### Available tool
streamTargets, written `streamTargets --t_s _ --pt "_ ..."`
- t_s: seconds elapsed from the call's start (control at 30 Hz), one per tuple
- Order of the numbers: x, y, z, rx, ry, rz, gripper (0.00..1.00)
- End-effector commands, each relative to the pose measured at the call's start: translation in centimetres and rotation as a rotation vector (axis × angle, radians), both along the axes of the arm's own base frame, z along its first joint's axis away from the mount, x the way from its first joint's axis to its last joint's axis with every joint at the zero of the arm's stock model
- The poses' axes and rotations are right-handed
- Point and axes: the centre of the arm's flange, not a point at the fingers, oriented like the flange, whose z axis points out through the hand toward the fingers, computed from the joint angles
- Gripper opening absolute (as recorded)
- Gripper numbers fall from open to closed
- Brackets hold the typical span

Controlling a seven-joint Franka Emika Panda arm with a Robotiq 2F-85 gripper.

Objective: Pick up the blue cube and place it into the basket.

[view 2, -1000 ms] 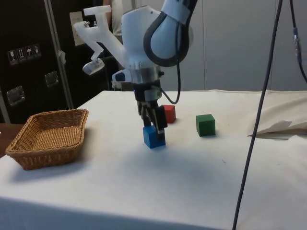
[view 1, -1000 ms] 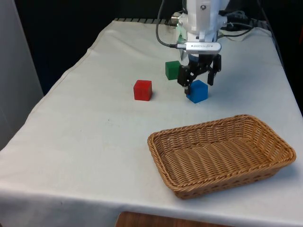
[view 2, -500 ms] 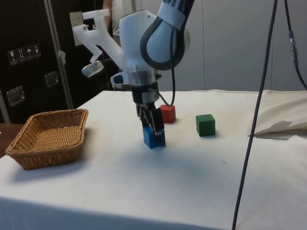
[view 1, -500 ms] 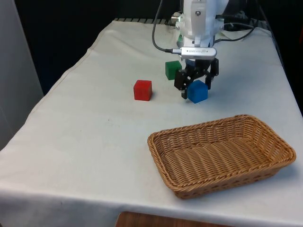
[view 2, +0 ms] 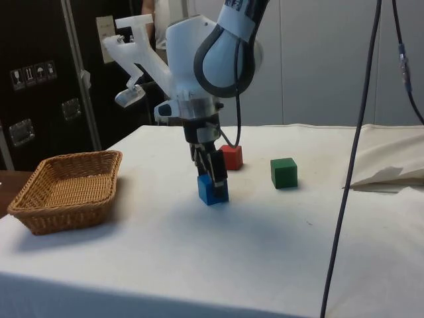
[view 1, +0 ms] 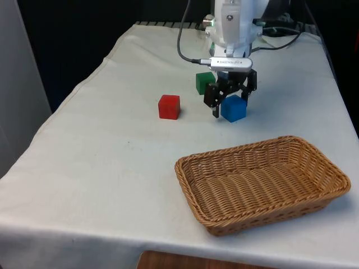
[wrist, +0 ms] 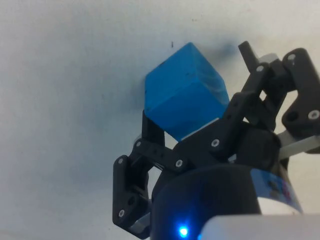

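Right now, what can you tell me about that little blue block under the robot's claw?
The blue cube is a plain, solid-coloured block with sharp edges and a smooth matte look, perhaps painted wood or foam. It sits between the two black fingers of the claw, which are open on either side of it. It rests on the white cloth. It is turned slightly askew, outside the wicker basket.

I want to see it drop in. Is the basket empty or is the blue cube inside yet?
Empty: the basket shows bare weave, and the blue cube sits between the gripper fingers.
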Motion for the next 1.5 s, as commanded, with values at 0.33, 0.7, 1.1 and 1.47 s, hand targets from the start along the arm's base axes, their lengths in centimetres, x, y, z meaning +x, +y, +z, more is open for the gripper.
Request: streamTargets --t_s 0.33,0.7,1.1,1.47 --pt "0.0 -0.1 0.5 0.0 -0.007 -0.003 1.0" --pt "0.1 -0.2 0.5 0.004 -0.008 -0.004 1.0" --pt "0.1 -0.2 0.4 0.007 -0.008 -0.004 0.01" --pt "0.9 -0.3 2.5 0.003 -0.015 -0.004 0.02"
